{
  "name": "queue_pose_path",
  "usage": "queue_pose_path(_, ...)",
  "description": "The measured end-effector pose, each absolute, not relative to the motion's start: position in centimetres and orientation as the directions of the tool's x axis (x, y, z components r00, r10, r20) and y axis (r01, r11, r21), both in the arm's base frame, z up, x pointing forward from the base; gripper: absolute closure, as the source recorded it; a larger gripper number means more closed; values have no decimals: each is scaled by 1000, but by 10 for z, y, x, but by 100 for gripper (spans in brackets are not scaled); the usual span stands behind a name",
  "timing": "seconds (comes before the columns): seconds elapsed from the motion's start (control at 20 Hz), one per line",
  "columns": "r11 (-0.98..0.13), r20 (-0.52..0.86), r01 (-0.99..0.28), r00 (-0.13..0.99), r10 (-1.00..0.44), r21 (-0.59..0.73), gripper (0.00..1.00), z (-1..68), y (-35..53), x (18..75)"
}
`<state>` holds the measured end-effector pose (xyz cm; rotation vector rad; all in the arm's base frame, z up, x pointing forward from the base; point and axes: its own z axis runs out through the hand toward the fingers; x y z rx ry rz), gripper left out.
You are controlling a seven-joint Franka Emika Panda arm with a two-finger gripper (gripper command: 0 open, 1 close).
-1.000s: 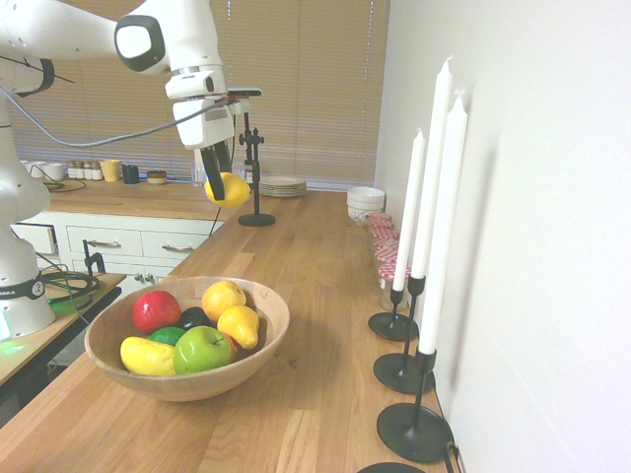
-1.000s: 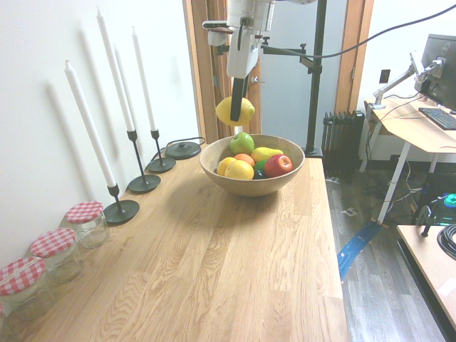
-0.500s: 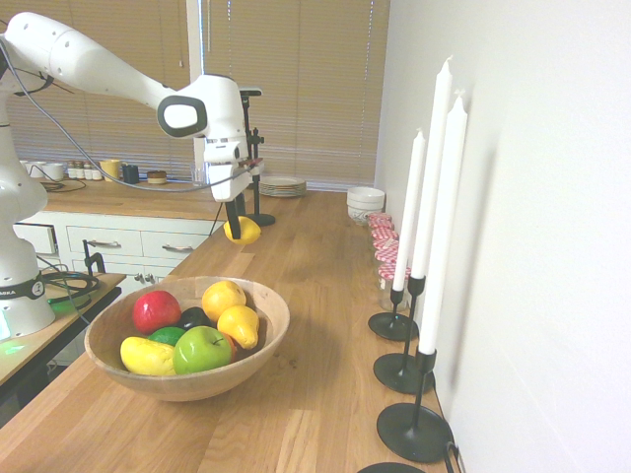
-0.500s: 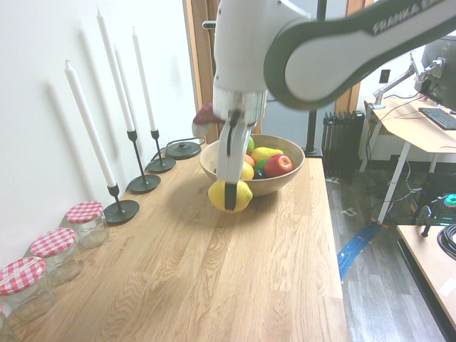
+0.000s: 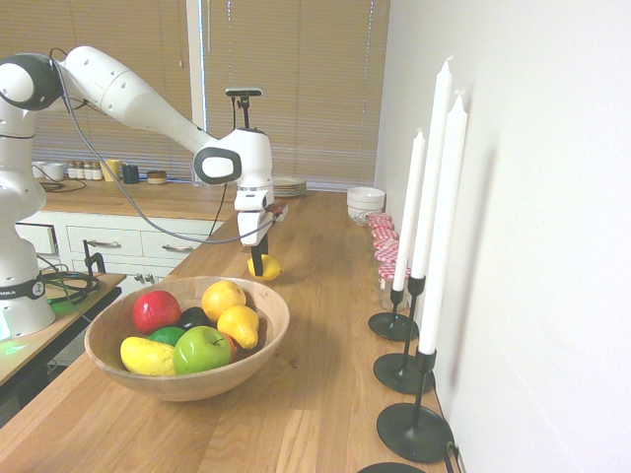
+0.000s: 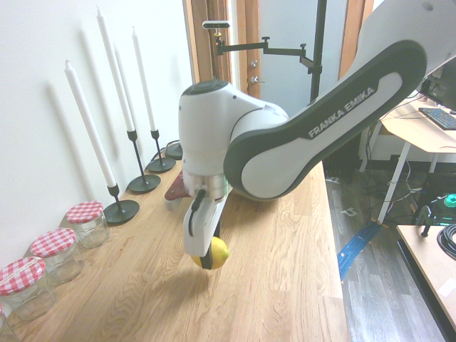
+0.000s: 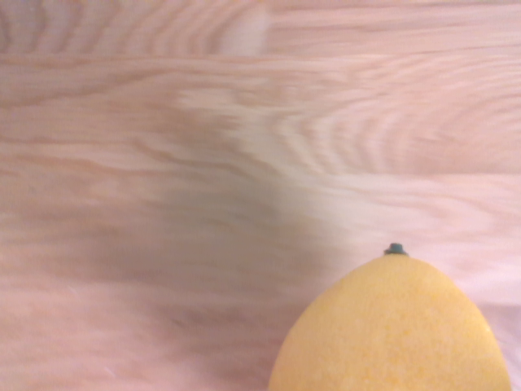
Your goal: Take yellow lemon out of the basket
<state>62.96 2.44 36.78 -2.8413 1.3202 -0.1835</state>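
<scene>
One long wooden counter (image 5: 315,296) carries everything. One white arm (image 5: 138,99) reaches over it, its gripper (image 5: 259,266) pointing down with jaws clamped on the yellow lemon (image 5: 266,267), low over bare wood beyond the basket (image 5: 268,330) and outside it. One basket holds eight fruits: a red apple (image 5: 156,309), a green apple (image 5: 202,348), and six more. Three white candles (image 5: 434,187) in black holders line the wall. Four red-checked jars (image 6: 55,253) sit past them. Open board lies around the lemon.

Your arm (image 6: 285,135) wears glossy white shells with grey joint bands, FRANKA EMIKA lettering, and a trailing grey cable.
</scene>
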Motion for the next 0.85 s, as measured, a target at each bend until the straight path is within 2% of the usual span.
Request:
queue_pose_path(0.05,-644,105,-763,638,-763,-53,0,367,28,632)
queue_pose_path(0.85,-622,111,-781,614,-781,-59,0,372,23,635)
